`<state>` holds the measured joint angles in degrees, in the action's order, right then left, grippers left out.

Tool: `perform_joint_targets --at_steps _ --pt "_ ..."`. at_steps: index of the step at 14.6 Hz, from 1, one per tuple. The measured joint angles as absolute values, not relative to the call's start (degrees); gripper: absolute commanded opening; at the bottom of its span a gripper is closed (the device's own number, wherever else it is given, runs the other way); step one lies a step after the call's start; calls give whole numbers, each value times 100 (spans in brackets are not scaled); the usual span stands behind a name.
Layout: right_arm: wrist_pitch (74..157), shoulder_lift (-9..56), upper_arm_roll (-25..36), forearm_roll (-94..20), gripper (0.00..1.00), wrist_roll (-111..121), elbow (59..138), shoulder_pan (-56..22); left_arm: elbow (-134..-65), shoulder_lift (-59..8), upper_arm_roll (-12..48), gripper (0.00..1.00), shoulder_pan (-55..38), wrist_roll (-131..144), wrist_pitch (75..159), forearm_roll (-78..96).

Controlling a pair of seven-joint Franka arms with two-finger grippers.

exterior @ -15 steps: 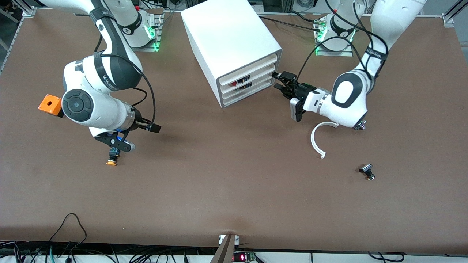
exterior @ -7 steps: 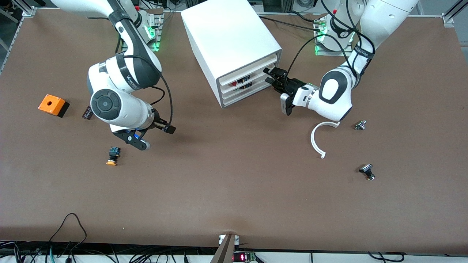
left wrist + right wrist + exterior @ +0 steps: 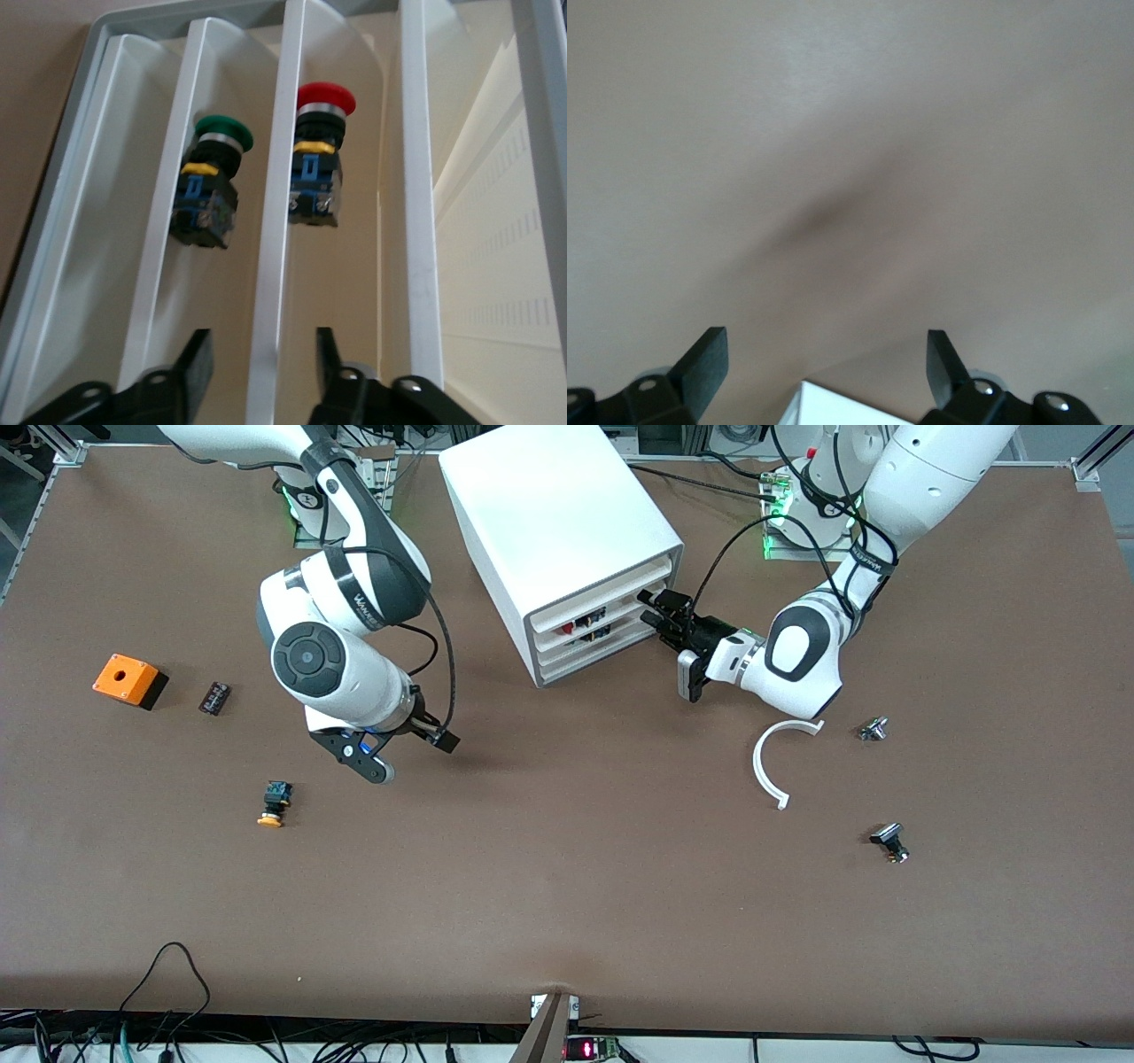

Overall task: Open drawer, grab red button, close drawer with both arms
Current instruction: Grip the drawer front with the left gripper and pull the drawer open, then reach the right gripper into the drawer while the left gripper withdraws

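The white cabinet (image 3: 549,505) stands at the robots' edge of the table, its three drawers (image 3: 595,631) pushed in. The red-capped button (image 3: 323,99) lies inside one drawer, seen through the front panels; its red cap also shows in the front view (image 3: 567,628). My left gripper (image 3: 660,613) is at the drawer fronts, at their end toward the left arm. In the left wrist view it (image 3: 261,359) is open, its fingers either side of one white front panel (image 3: 270,292). My right gripper (image 3: 372,766) hangs open and empty over bare table (image 3: 824,354).
A green-capped button (image 3: 223,137) lies in the neighbouring drawer. On the table are an orange-capped button (image 3: 274,804), an orange box (image 3: 124,679), a small black part (image 3: 213,697), a white curved strip (image 3: 772,766) and two small metal parts (image 3: 873,729) (image 3: 889,843).
My right arm has swung from over the orange-capped button toward the cabinet. My left gripper has closed in on the drawer fronts and now straddles a panel.
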<state>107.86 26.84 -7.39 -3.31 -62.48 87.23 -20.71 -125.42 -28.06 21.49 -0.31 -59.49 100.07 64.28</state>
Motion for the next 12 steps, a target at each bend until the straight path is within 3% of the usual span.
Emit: perform_joint_targets --at_steps 2,3,12 --pt "10787 2768 -739 -331 99 -6417 8473 -2111 -12568 -2888 2158 4 -219 -6104 10031 6763" --pt "10787 2813 -739 -331 99 -6498 8344 -2121 -12583 -2960 2164 0 -307 -6204 10072 6869" --pt "10777 3377 -741 -332 99 -7582 7165 -2527 -12394 -3121 2063 0 -188 -6417 10025 6846"
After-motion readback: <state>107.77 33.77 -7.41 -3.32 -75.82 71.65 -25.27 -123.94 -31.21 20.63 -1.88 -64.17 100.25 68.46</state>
